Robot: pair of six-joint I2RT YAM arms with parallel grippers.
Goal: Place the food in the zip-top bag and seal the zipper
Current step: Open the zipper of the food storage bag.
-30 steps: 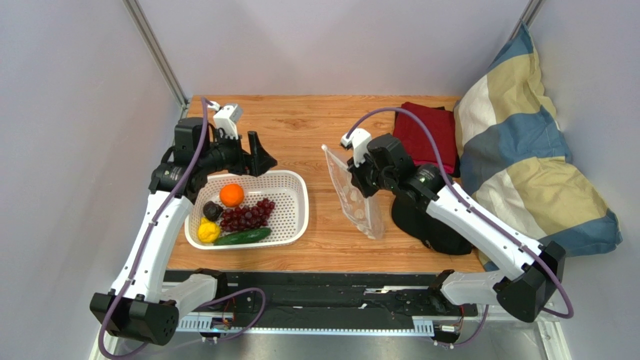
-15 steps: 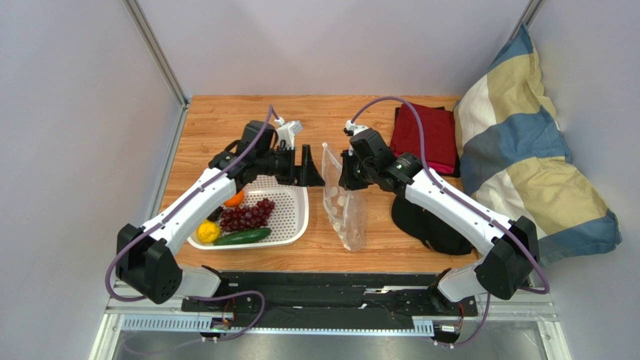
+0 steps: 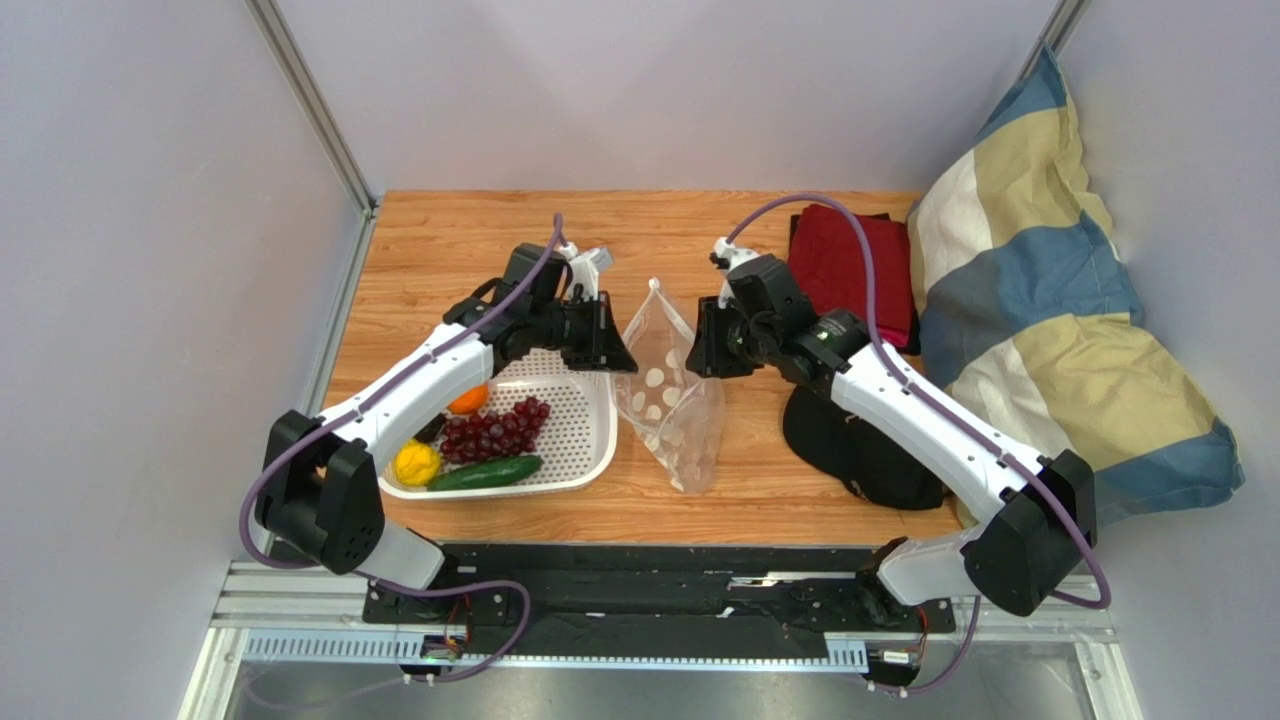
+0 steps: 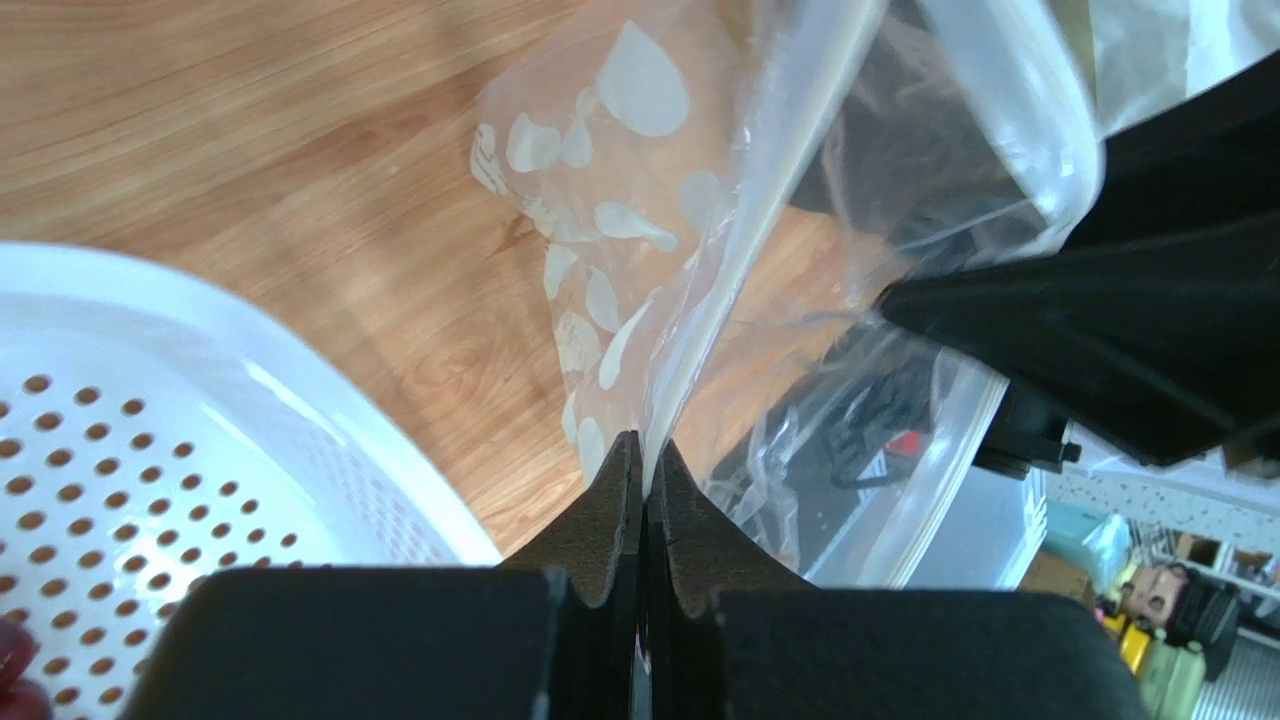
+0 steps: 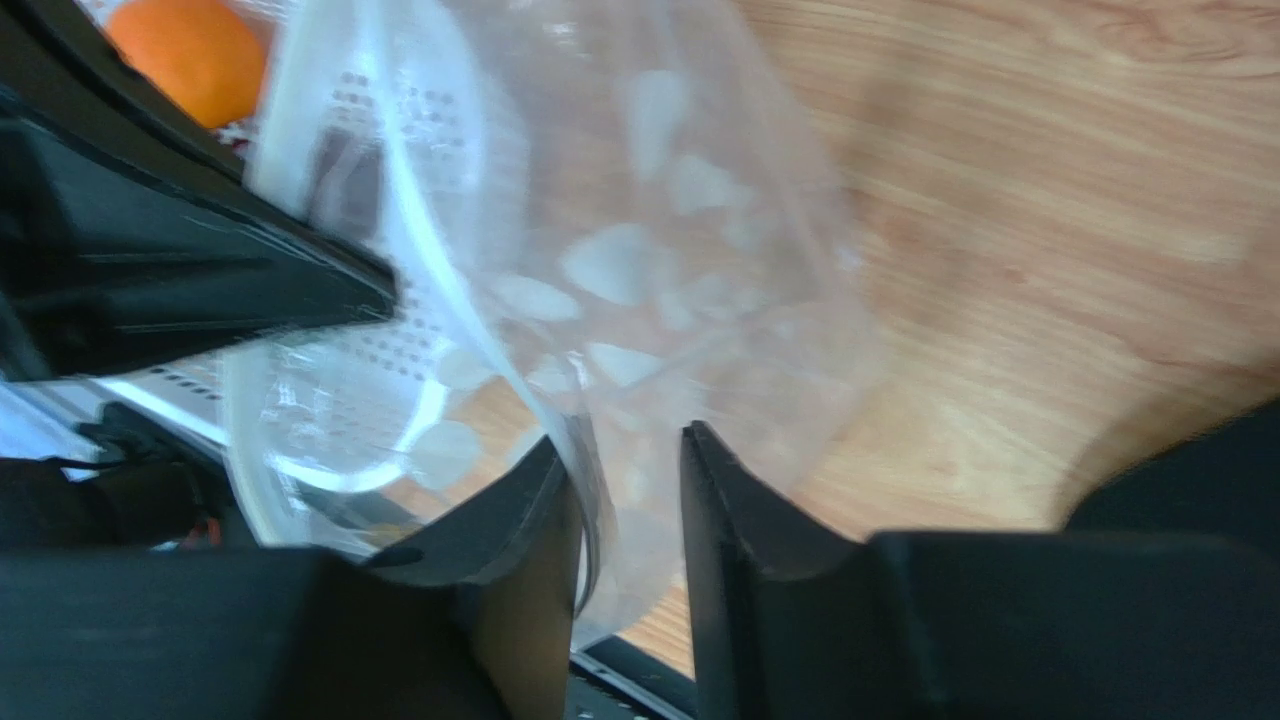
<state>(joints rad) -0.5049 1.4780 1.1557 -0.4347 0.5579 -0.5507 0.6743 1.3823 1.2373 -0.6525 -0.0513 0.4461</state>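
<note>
Where left gripper (image 4: 646,459) pinches zip-top bag (image 4: 601,225), film shows pale dots.

- The zip-top bag (image 3: 669,405) is showing clear, glossy, crinkly plastic.
- The basket (image 3: 607,435) is looking like white perforated plastic.
- The table (image 3: 436,248) is showing matt wood grain.

Left hand (image 3: 616,342) and right hand (image 3: 703,353) flanked a zip-top bag (image 3: 672,408); a basket (image 3: 580,423) of fruit (image 3: 489,435) sat by the desk's (image 3: 451,240) left edge.
</note>
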